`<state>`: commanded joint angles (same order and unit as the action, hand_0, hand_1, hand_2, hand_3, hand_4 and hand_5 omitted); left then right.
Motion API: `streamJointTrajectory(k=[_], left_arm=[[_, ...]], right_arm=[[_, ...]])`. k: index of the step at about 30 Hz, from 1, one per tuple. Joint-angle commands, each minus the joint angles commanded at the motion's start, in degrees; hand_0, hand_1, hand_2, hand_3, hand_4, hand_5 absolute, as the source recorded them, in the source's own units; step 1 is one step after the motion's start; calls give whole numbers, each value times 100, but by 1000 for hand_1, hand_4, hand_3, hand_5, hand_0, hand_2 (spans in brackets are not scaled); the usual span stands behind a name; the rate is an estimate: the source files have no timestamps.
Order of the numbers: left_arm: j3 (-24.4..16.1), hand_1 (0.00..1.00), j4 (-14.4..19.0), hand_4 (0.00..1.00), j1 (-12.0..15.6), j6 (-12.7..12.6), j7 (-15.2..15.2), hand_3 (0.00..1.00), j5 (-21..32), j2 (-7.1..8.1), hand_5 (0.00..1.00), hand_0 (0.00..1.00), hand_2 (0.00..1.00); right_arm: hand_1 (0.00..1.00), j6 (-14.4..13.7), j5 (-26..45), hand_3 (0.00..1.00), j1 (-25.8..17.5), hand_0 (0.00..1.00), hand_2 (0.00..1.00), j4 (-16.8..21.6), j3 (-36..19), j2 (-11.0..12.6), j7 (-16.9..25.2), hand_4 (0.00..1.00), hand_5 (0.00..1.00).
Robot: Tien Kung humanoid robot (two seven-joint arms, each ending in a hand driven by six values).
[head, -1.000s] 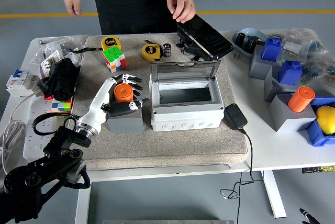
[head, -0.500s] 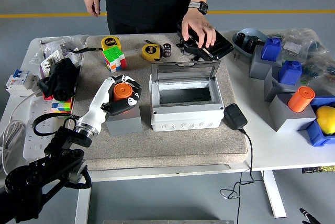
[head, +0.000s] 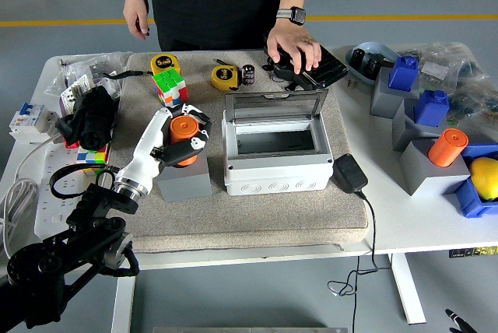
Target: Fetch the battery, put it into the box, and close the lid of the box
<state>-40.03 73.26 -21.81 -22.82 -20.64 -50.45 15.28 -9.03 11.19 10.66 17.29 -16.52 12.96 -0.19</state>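
Note:
The battery point(head: 182, 131), an orange cylinder, stands over a grey block point(head: 185, 181) on the beige mat, left of the box. My left hand point(head: 189, 134) has its white and black fingers curled round it. The grey box point(head: 272, 163) sits mid-mat with its clear lid point(head: 274, 105) standing upright at the back and its cavity showing nothing inside. Only a black sliver of my right hand point(head: 457, 320) shows at the bottom right corner.
A person's hand point(head: 292, 47) rests on a black device point(head: 323, 64) behind the box. Tape measures point(head: 223, 77), a Rubik's cube point(head: 169, 87) and a small dark cell point(head: 248, 74) lie at the back. A black adapter point(head: 350, 172) lies right of the box; a second orange cylinder point(head: 447, 146) sits among grey and blue blocks.
My left hand went from spread around the orange battery to curled on it and lifted it slightly. The person's hand came down onto the black device and laid it flatter.

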Motion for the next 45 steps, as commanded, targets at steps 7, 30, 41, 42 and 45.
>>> streamJointTrajectory(k=[7, 30, 41, 42, 45], left_arm=[[-172, 249, 751, 170, -86, 80, 475, 266, -738, 98, 2, 162, 297], [1395, 202, 720, 34, -2085, 1385, 3534, 241, -3955, -445, 2, 140, 261], [1758, 207, 90, 134, -2762, 1679, 4106, 275, -4177, -996, 2, 141, 277], [1773, 207, 36, 134, -2820, 1698, 4129, 275, -4160, -1036, 2, 141, 277], [1812, 207, -158, 134, -2984, 1731, 4183, 275, -4052, -1171, 2, 141, 277]], right_arm=[[638, -4, 11, 575, -4, 582, 660, -3, 23, 3, -2, 936, 499], [638, -58, 46, 574, -1, 582, 661, 7, 121, 9, -5, 936, 497], [638, -68, 83, 574, 13, 582, 660, 22, 152, 35, -1, 935, 497], [638, -70, 87, 574, 15, 582, 660, 23, 153, 37, 0, 935, 497], [638, -74, 85, 574, 21, 582, 660, 28, 163, 47, -1, 935, 497]])
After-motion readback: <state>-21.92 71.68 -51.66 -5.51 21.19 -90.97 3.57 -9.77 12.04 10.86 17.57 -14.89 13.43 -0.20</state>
